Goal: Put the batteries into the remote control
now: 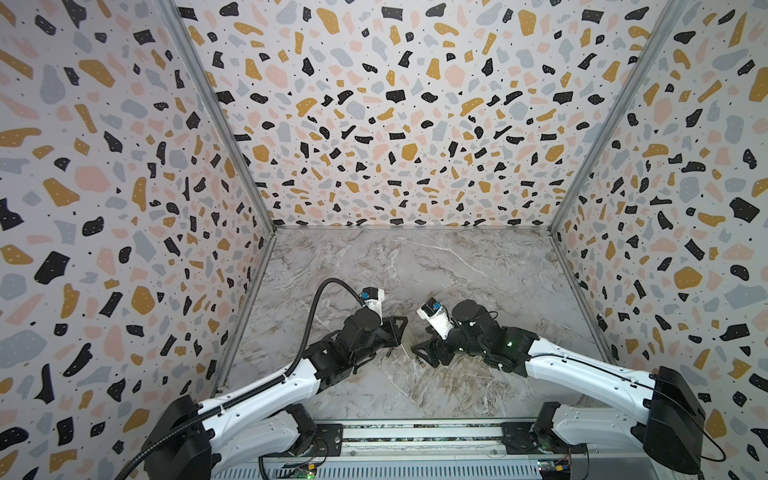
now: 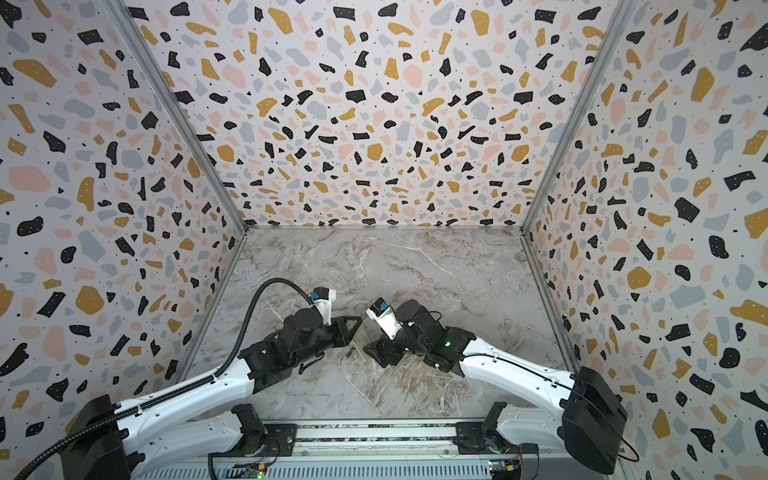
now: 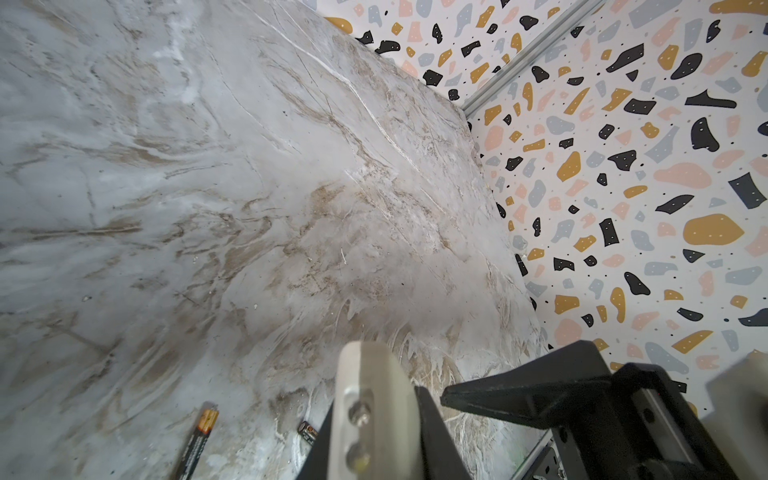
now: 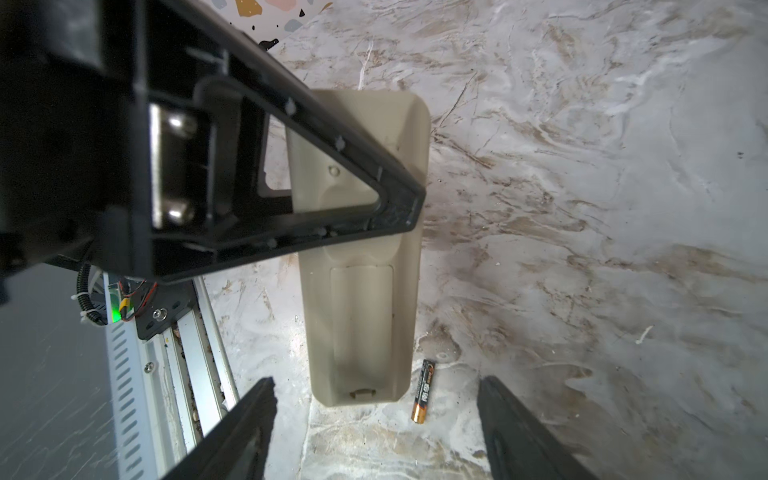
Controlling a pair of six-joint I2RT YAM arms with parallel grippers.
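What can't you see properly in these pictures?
- Remote control: middle hidden behind the left tool, right wrist view.
- One battery: cut off by the bottom edge, left wrist view.
- Second battery: partly behind that tool, left wrist view.
- In both top views: batteries too small to make out.

The remote control (image 4: 405, 291) is matt cream plastic, the table (image 4: 582, 208) smooth marble-look.

Two robot arms reach inward, wrists bent low, grippers nearly meeting.
The left gripper (image 4: 409, 208) is pinched closed; the right gripper (image 4: 376, 384) is spread wide.
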